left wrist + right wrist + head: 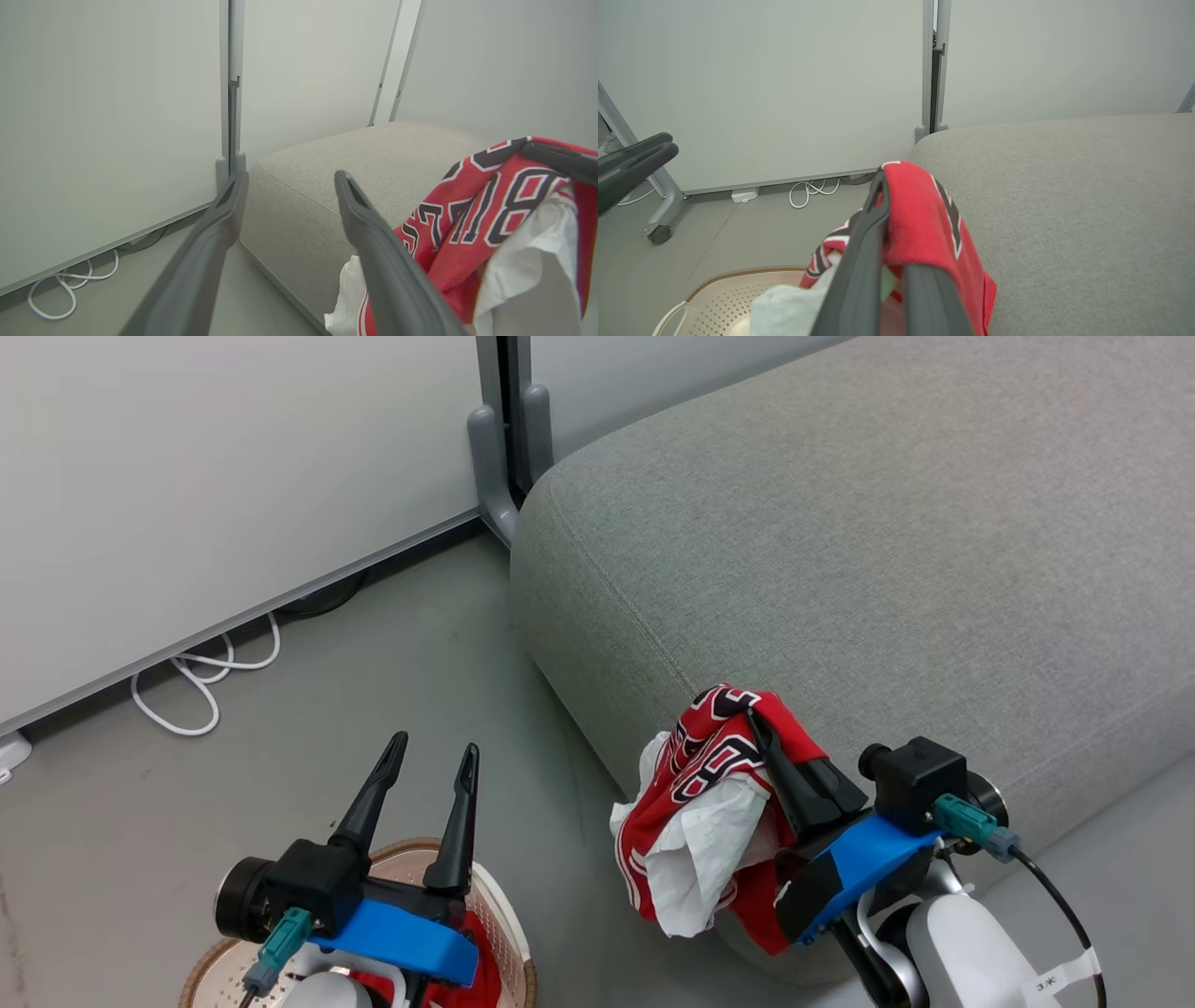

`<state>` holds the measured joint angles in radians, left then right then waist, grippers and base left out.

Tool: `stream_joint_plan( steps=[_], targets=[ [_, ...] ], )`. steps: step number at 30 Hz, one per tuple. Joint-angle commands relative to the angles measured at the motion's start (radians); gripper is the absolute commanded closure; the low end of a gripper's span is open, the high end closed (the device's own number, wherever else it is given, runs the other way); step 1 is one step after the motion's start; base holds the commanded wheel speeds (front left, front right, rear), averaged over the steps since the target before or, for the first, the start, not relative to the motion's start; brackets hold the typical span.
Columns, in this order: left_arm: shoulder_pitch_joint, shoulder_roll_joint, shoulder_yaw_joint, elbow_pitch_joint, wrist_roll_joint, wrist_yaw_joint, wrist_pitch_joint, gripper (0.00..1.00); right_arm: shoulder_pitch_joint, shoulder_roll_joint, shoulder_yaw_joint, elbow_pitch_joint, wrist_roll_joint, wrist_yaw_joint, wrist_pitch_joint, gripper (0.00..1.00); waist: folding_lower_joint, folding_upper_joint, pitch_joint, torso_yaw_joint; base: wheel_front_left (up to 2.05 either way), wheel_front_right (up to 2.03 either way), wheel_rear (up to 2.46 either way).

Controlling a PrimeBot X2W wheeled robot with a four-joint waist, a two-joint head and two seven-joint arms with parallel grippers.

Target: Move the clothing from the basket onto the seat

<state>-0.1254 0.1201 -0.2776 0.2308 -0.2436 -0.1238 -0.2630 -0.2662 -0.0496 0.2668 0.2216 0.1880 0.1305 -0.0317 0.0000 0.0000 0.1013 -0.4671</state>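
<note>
Right gripper (756, 723): clamping jersey (695, 775), which is hanging against seat (840, 541) edge.
Left gripper (435, 745): gaping empty, hovering above basket (512, 933).

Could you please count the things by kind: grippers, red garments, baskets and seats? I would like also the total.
Grippers: 2, the left gripper open, the right gripper shut on the jersey.
Red garments: 2, that jersey and a red garment lying in the laundry basket.
Laundry baskets: 1.
Seats: 1, the grey sofa seat.
Total: 6.
</note>
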Motion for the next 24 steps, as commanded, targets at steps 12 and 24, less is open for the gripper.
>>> stream_joint_plan(
  steps=[12, 24],
  targets=[
    [-0.027, 0.009, -0.003, -0.010, 0.016, -0.008, -0.003, 0.00, -0.026, -0.001, -0.038, -0.009, 0.012, 0.000, -0.009, 1.00, 0.0000, 0.0000, 0.039, -0.002, 0.00, 0.00, 0.00],
    [-0.081, 0.054, 0.008, -0.061, 0.042, -0.009, -0.003, 0.00, -0.368, -0.005, -0.145, 0.085, 0.077, 0.000, 0.020, 1.00, 0.0000, 0.0000, 0.193, 0.012, 0.00, 0.00, 0.00]
  ],
)
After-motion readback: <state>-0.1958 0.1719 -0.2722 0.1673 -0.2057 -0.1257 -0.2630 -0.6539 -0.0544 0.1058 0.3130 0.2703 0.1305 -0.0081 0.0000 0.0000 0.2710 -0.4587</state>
